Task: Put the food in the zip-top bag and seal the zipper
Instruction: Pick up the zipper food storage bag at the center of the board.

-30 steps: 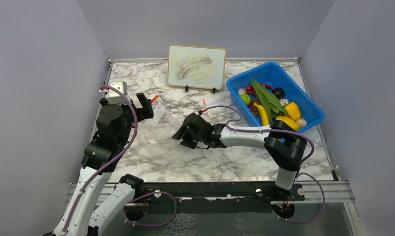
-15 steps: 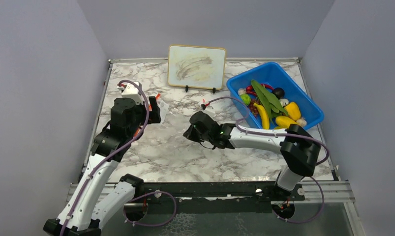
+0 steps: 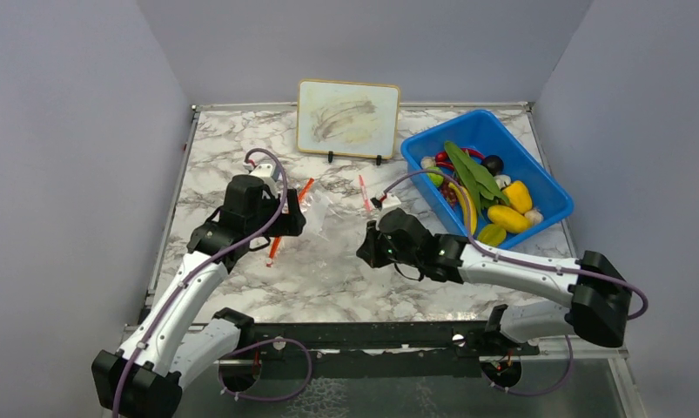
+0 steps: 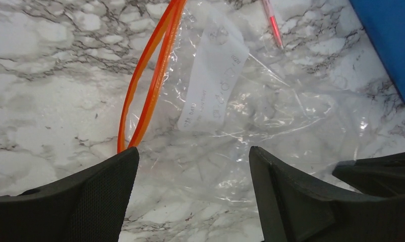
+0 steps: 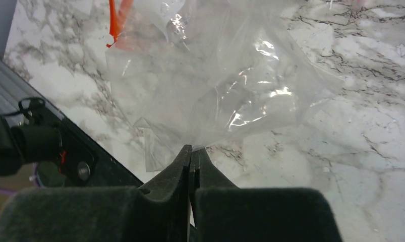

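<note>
Now right jaws shut, pinching edge of clear bag (image 5: 215, 85); left jaws wide open, empty, above bag, beside orange zipper (image 4: 150, 70).

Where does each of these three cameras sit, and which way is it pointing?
Top external: fixed high behind the robot, looking down on table, blue bin, left arm and right arm.
Left wrist: on the left arm, looking down through the open left gripper at the zip-top bag and zipper.
Right wrist: on the right arm, looking past the right gripper, shut on the bag's edge.
Shared: both wrist views show that bag.
</note>
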`<state>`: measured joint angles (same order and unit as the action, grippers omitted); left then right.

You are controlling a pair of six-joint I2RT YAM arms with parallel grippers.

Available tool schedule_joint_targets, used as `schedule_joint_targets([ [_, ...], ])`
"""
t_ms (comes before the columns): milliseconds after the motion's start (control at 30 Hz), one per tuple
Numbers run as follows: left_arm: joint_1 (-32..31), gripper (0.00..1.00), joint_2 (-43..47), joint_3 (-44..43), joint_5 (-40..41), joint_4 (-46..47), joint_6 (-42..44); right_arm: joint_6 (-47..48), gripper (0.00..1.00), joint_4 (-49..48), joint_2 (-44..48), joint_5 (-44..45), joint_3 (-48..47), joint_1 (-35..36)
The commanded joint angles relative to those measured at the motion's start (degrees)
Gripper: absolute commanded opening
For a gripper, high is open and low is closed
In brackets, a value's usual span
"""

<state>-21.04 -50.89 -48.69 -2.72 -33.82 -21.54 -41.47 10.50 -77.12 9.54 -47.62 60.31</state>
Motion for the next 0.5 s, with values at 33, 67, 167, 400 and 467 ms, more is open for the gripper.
schedule_joint_targets([
  [33,0.5,0.85,-2.0,6.0,-8.3,6.8,-0.7,12.0,0.01,1.0,8.1,-4.8,4.4,-0.6],
  [67,0.8,0.85,-2.6,7.1,-10.4,8.6,-0.8,13.1,0.01,1.0,8.7,-5.3,4.9,-0.7],
  [167,3.3,0.85,-5.1,8.3,-15.2,11.7,-1.5,16.1,0.01,0.6,9.7,-6.0,6.0,-0.9],
  [400,11.9,0.84,-11.7,9.2,-24.3,15.2,-2.3,18.9,0.01,-1.0,9.9,-6.2,6.9,-1.4],
  [467,12.1,0.84,-13.2,8.7,-24.3,15.5,-2.2,19.4,0.01,-1.3,9.6,-6.9,6.7,-1.5],
])
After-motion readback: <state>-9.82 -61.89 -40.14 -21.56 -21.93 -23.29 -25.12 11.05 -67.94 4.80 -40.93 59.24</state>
